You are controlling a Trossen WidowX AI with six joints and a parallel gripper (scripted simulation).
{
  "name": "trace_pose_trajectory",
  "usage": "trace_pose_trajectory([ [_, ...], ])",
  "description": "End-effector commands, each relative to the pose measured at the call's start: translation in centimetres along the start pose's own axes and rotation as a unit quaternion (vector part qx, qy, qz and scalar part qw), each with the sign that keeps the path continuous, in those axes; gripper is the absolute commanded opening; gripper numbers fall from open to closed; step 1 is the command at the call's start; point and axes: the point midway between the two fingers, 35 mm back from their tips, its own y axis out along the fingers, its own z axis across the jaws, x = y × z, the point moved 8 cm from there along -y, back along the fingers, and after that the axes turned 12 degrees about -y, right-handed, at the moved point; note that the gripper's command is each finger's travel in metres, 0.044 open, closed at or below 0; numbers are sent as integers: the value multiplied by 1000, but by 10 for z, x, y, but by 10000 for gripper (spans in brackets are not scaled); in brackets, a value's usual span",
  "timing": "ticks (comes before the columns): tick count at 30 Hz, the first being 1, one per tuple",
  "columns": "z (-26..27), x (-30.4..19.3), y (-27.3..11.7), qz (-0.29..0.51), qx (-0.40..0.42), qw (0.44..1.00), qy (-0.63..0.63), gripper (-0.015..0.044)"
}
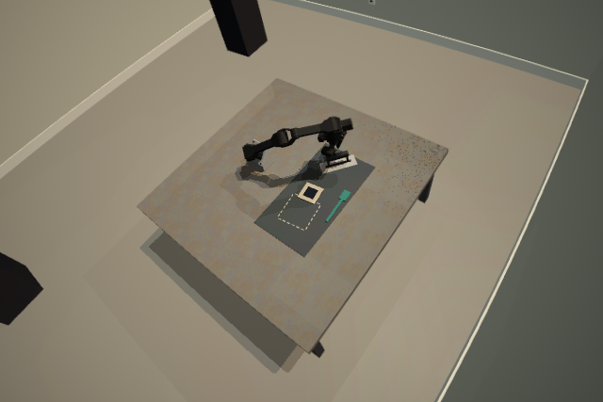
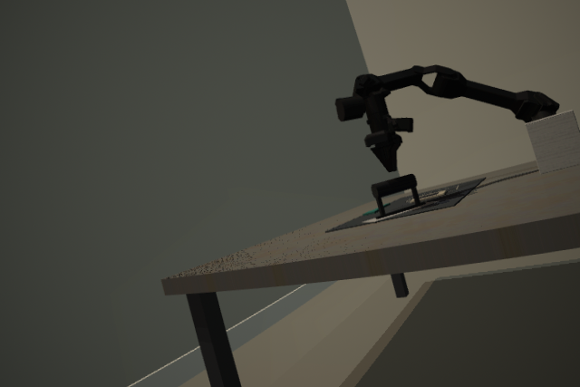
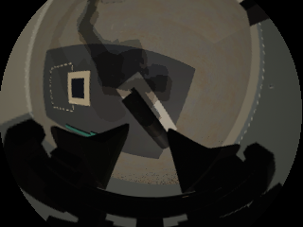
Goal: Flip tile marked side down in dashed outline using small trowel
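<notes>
the tile (image 1: 310, 192) (image 2: 440, 194) (image 3: 79, 88) lies dark-marked face up on the mat (image 1: 302, 244) (image 2: 346, 224) (image 3: 182, 78), overlapping one edge of the dashed outline (image 1: 305, 230) (image 3: 51, 90). near it are a teal spatula (image 1: 345, 195) (image 2: 378, 209) (image 3: 80, 130) and the black-handled trowel (image 1: 338, 159) (image 2: 394, 184) (image 3: 147, 115); the gripper (image 1: 334, 150) (image 2: 391, 169) (image 3: 148, 129) hovers above that handle, empty, fingers fairly wide.

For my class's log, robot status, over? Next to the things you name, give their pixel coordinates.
Gripper (image 1: 336, 150) (image 2: 391, 170) (image 3: 148, 129) open, above black handle (image 1: 337, 159) (image 2: 393, 185) (image 3: 146, 118). Tile (image 1: 303, 198) (image 3: 86, 88) dark square up, partly over dashed outline (image 1: 305, 230) (image 3: 51, 90). No visible obstruction between tile and outline.
</notes>
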Motion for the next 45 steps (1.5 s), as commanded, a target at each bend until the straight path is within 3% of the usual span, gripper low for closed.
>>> trace_pose_trajectory([
  [1, 0, -1, 0, 3, 1, 999, -52, 270],
  [16, -1, -1, 0, 5, 3, 952, -306, 270],
  [21, -1, -1, 0, 6, 3, 944, -330, 270],
  [23, 0, 1, -9, 10, 1, 947, -321, 300],
  [28, -2, 2, -10, 10, 6, 955, -297, 300],
  [45, -18, 13, 3, 26, 73, 997, -15, 300],
])
